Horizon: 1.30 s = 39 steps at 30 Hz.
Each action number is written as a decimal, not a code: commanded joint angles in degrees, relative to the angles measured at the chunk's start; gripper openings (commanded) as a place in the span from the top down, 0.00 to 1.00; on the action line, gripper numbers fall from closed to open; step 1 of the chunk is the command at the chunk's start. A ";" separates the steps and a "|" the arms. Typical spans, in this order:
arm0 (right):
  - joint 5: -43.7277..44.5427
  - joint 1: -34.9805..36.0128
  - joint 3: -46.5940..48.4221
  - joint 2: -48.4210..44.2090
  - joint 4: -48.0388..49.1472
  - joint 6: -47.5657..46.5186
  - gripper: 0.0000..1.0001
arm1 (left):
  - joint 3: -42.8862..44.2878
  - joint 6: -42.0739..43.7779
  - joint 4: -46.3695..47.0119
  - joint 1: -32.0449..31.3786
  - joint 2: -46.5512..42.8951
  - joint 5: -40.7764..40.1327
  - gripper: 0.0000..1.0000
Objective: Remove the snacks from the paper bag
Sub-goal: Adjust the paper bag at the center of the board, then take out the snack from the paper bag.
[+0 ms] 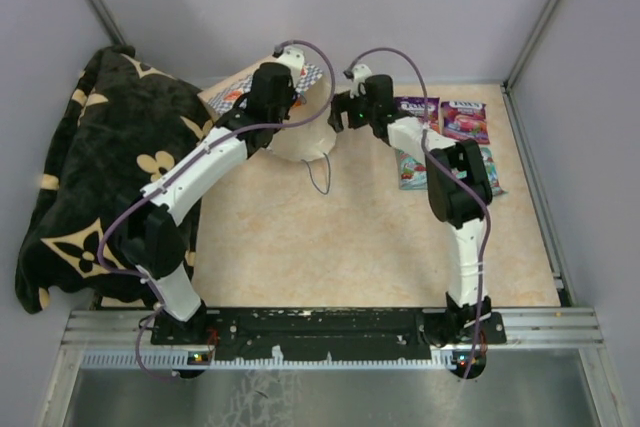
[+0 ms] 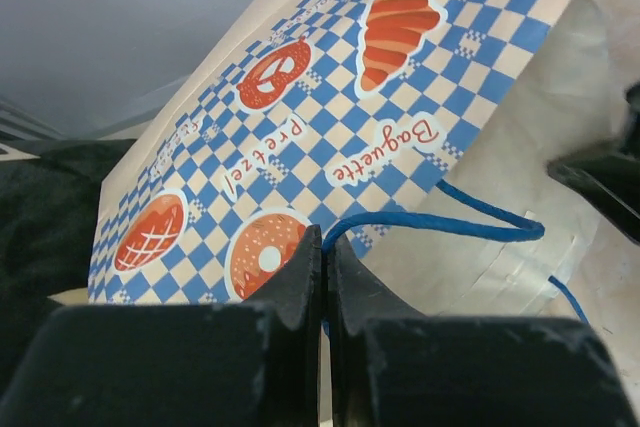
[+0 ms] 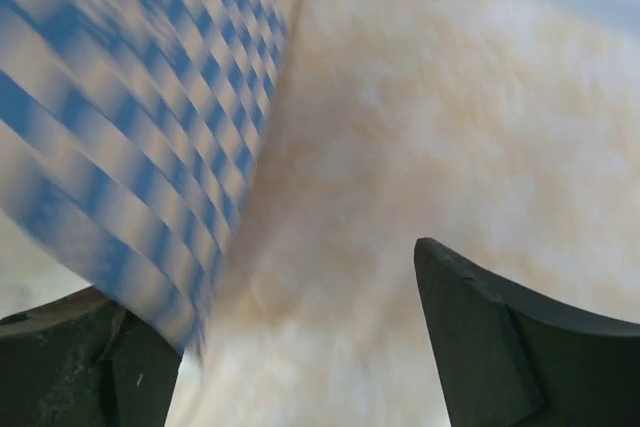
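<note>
My left gripper (image 2: 325, 257) pinches the handle (image 2: 460, 225) of the bag (image 2: 330, 137); my right gripper (image 3: 290, 327), jaws spread and empty, sits just right of it, nearer the snacks (image 1: 463, 119).

Four snack packets (image 1: 464, 120), one paper bag (image 1: 298, 142), one blanket (image 1: 110, 147)

top external: high above the near edge, facing down over the whole table (image 1: 330, 237), far | left wrist: high, close, facing the paper bag (image 2: 330, 117) printed side | right wrist: very close, blurred, facing bag edge and table | shared: bag in all three
</note>
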 commanded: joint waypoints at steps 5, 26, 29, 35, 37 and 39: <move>7.26 1.82 -32.79 -29.22 20.42 17.62 0.08 | 6.93 0.82 -2.80 1.25 -1.00 4.97 1.00; 2.81 14.63 -11.96 5.75 45.39 66.59 0.12 | 25.13 -8.20 -17.66 4.80 7.96 11.34 1.00; 7.46 15.77 -6.02 8.60 37.62 68.55 0.10 | 25.35 -8.16 -17.87 5.30 8.31 11.47 1.00; 16.55 16.14 11.25 16.07 11.36 68.04 0.01 | 25.23 -8.20 -17.86 5.51 7.85 12.55 1.00; 17.91 16.21 18.01 19.37 3.31 69.67 0.01 | 25.03 -8.20 -17.77 5.64 7.69 12.75 1.00; 18.41 16.34 24.51 23.44 -3.68 72.17 0.01 | 24.87 -8.33 -17.68 5.69 7.70 12.95 1.00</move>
